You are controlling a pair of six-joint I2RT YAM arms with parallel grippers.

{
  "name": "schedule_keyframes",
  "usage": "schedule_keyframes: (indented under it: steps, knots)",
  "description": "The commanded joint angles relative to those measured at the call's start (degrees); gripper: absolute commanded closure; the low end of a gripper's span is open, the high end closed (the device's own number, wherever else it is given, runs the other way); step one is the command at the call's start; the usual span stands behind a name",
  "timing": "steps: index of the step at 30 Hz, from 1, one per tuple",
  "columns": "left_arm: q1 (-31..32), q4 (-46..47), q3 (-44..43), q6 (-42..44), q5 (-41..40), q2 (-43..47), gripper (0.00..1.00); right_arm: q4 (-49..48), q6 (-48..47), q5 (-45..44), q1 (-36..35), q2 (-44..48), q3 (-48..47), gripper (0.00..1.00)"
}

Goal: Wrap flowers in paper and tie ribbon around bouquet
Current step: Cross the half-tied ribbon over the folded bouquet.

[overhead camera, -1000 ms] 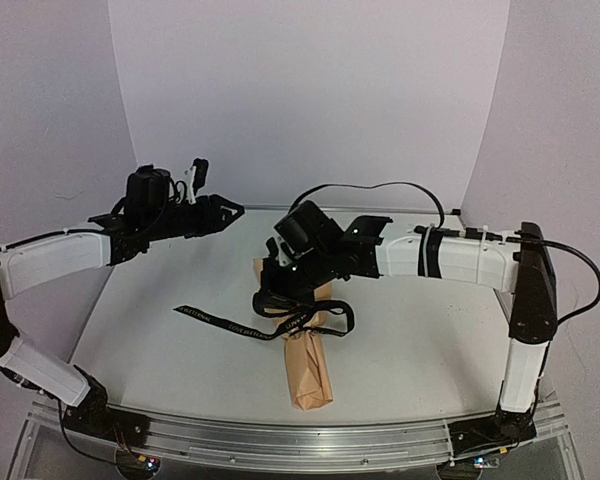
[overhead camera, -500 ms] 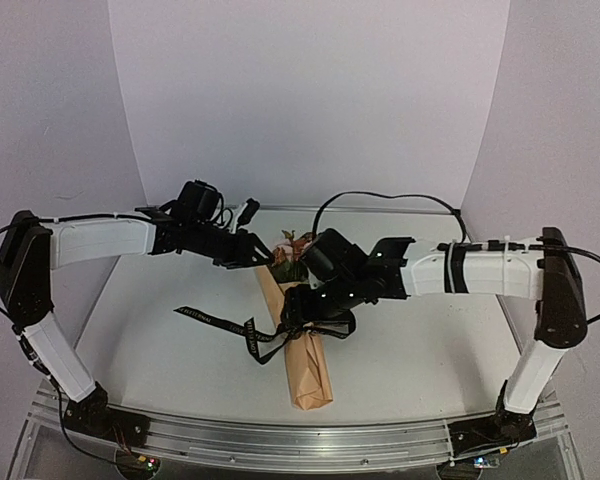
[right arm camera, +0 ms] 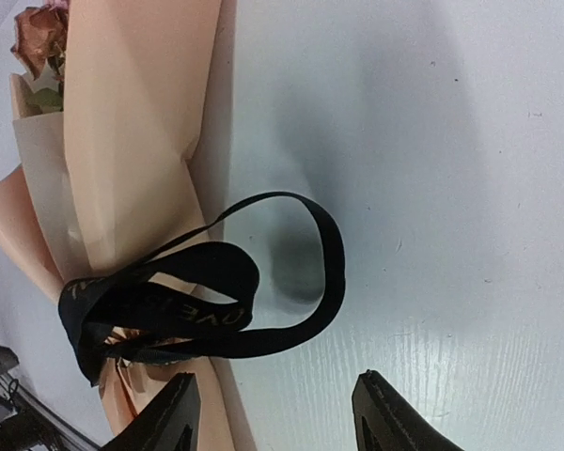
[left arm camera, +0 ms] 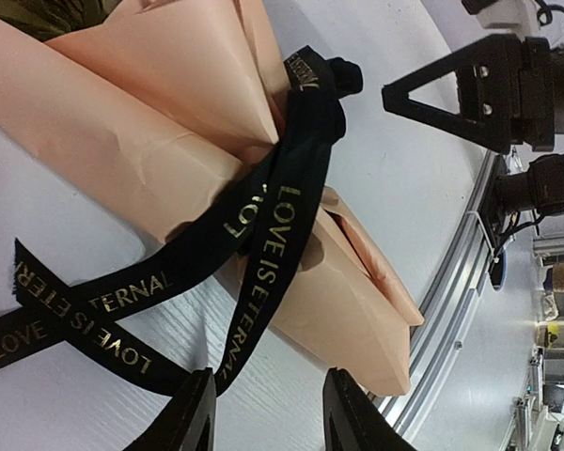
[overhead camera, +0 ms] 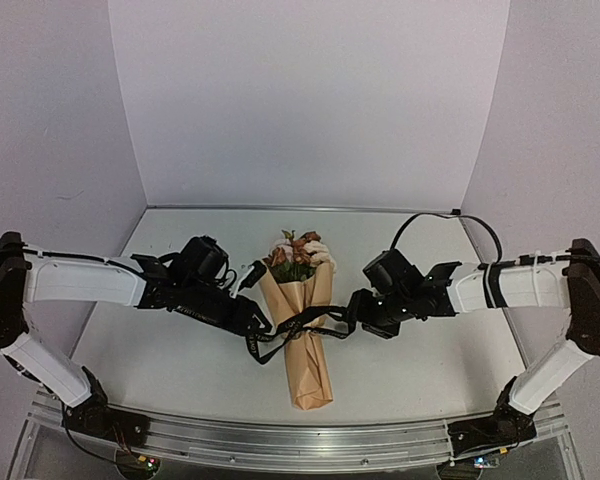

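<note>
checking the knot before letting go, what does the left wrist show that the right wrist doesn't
Left wrist only: the loose tails of the ribbon with legible gold words, and the narrow end of the paper cone. Right wrist only: the flowers at the wide end and a ribbon loop arching over the table. Both: the ribbon tied round the paper, with the left gripper and right gripper open.

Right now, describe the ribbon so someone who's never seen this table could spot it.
On the white table a tan paper bouquet lies in the middle. Wrapped round its waist is the ribbon: narrow and black, the only thing with gold lettering.
</note>
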State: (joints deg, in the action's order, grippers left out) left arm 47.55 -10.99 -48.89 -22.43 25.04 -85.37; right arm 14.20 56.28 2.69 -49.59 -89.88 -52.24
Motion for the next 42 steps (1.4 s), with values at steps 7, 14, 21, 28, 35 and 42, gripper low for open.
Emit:
schedule_keyframes:
  steps: [7, 14, 21, 28, 35, 42]
  knots:
    - [6.05, 0.47, -2.55, 4.31, -5.02, -3.33, 0.57, -9.71, 1.15, -0.22, 1.33, -5.49, -1.51, 0.50]
    - [7.69, -0.44, -4.61, 5.62, -6.21, -7.01, 0.56, -9.72, 1.34, -2.23, 1.47, -6.91, -1.72, 0.60]
    - [8.61, -0.60, -5.93, 5.75, -10.63, -10.66, 0.54, -9.48, 0.42, -2.69, 1.50, -7.56, -3.01, 0.86]
    - [8.61, -0.17, -6.10, 5.23, -14.47, -12.01, 0.57, -7.54, -1.18, -3.79, 1.51, -6.39, -3.57, 1.00]
    - [8.62, -0.30, -6.08, 4.85, -16.42, -11.51, 0.76, -4.46, -2.94, -5.59, 0.89, -4.71, -4.18, 1.00]
    - [8.63, -0.10, -6.38, 4.85, -15.83, -11.72, 0.86, -5.19, -4.99, -5.80, 0.66, -5.01, -3.38, 0.72]
